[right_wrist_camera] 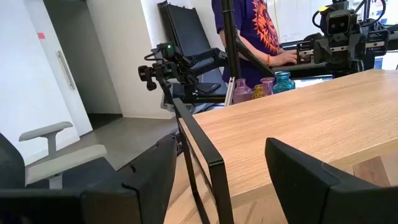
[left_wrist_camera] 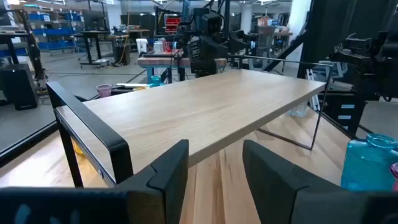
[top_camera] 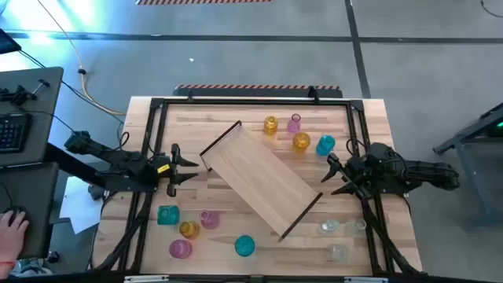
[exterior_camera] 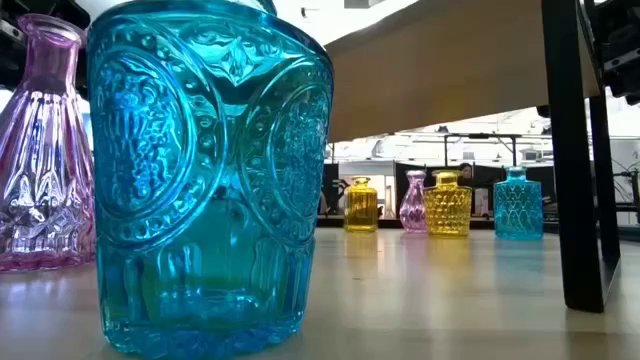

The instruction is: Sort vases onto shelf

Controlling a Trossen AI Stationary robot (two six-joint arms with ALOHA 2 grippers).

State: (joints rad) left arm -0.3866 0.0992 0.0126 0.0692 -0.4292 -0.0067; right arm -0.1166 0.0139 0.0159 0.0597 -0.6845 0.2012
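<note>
The shelf [top_camera: 260, 178], a light-wood board, lies slantwise across the middle of the table and stands on its dark end pieces [exterior_camera: 578, 150]. Four vases, yellow [top_camera: 270, 125], pink [top_camera: 294, 123], yellow [top_camera: 301, 141] and teal [top_camera: 324, 145], stand on the tabletop behind it. Several more, among them teal [top_camera: 167, 215], pink [top_camera: 181, 248] and teal [top_camera: 244, 246], stand at the near left. Clear ones [top_camera: 328, 227] stand at the near right. My left gripper [top_camera: 191, 167] is open just off the shelf's left end. My right gripper [top_camera: 334, 174] is open off its right end. Neither holds anything.
A dark metal frame [top_camera: 157, 102] runs around the table's edge. A person in a purple shirt [right_wrist_camera: 255, 25] is at a desk beyond the table's left side, with a hand [top_camera: 12, 224] on it. The bare top of the shelf [left_wrist_camera: 205, 106] lies between the two grippers.
</note>
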